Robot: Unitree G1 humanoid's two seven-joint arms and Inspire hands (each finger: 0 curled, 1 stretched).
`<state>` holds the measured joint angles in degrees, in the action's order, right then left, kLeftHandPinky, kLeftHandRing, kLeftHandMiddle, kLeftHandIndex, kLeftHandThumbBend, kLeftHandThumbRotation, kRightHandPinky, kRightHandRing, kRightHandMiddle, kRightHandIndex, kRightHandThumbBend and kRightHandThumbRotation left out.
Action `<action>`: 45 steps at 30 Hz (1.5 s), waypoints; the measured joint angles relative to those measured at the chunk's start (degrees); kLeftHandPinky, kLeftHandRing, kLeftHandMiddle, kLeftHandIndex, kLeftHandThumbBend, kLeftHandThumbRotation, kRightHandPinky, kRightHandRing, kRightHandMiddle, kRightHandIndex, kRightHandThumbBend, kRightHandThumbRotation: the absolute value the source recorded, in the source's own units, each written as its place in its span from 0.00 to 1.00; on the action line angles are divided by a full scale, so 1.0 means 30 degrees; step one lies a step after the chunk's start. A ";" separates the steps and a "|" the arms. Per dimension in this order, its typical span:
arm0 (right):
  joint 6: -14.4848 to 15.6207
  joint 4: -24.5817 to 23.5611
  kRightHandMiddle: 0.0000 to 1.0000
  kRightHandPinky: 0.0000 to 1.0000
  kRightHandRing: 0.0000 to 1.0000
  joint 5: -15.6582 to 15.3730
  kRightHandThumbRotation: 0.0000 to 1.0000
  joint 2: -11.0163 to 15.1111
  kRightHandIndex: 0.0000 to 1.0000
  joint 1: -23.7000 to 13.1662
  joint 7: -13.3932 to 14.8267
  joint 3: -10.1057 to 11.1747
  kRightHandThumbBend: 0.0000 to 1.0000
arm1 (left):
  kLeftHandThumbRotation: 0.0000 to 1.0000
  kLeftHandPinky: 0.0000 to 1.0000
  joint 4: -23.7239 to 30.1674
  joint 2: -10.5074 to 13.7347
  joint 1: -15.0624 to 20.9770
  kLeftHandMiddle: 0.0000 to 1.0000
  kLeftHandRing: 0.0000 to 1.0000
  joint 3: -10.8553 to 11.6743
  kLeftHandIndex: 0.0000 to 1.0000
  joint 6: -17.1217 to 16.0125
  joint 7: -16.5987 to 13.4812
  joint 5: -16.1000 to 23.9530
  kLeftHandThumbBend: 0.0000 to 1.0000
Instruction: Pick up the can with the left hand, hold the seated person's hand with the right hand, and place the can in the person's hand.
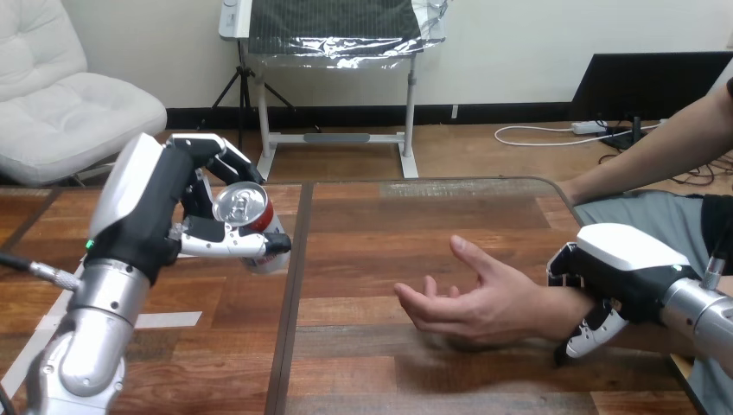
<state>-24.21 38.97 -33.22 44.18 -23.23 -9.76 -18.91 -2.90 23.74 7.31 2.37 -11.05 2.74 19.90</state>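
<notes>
Head view: person's hand (471,298) lay on its side, thumb up, fingers loosely spread, on or just over wooden table (380,225); could not tell which. Robot's right hand (618,268) sat just to view's right of it, fingers curled round person's wrist (566,311), clasping it. Left hand (164,216) was well apart to view's left of person's hand, fingers and thumb wrapped round red-and-silver drink can (242,212), tilted, top toward camera.

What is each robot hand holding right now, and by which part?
The left hand grips the can round its side wall. The right hand curls its fingers round the person's wrist.
</notes>
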 measured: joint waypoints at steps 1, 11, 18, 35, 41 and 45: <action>-0.0058 0.0001 0.38 0.27 0.32 0.0072 0.00 -0.0001 0.39 -0.0007 0.0007 0.0044 0.81 | 0.00 0.16 -0.0048 -0.0024 0.0000 0.32 0.20 -0.0043 0.39 -0.0001 -0.0015 0.0001 0.83; -0.0250 -0.0005 0.38 0.28 0.33 0.0702 0.00 -0.0069 0.38 -0.0057 -0.0004 0.0406 0.80 | 0.00 0.23 -0.0569 -0.0269 0.0068 0.37 0.26 -0.0472 0.40 -0.0044 -0.0060 -0.0006 0.82; -0.0344 0.0049 0.39 0.29 0.33 0.1156 0.00 -0.0137 0.38 -0.0171 -0.0240 0.0547 0.81 | 0.00 0.18 -0.1230 -0.0697 0.0295 0.35 0.22 -0.0633 0.39 -0.0230 -0.0124 -0.0065 0.83; -0.0135 0.0106 0.39 0.31 0.35 0.1728 0.00 -0.0451 0.40 -0.0545 -0.0817 0.0773 0.82 | 0.00 0.14 -0.3904 -0.1494 0.1549 0.30 0.18 -0.1265 0.39 -0.1855 -0.0714 -0.0069 0.83; 0.0119 0.0006 0.40 0.32 0.35 0.1770 0.00 -0.0547 0.41 -0.0672 -0.1144 0.0782 0.81 | 0.00 0.13 -0.4771 -0.1883 0.2167 0.30 0.18 -0.1423 0.39 -0.1911 -0.0871 -0.0065 0.83; 0.0257 -0.0085 0.40 0.32 0.36 0.1771 0.00 -0.0618 0.41 -0.0692 -0.1270 0.0782 0.81 | 0.00 0.13 -0.5307 -0.2136 0.2565 0.30 0.17 -0.1510 0.39 -0.2000 -0.1058 -0.0061 0.83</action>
<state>-23.44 38.72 -27.91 42.33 -25.31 -13.57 -16.57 -18.82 17.34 15.00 -2.16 -17.05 -0.43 19.71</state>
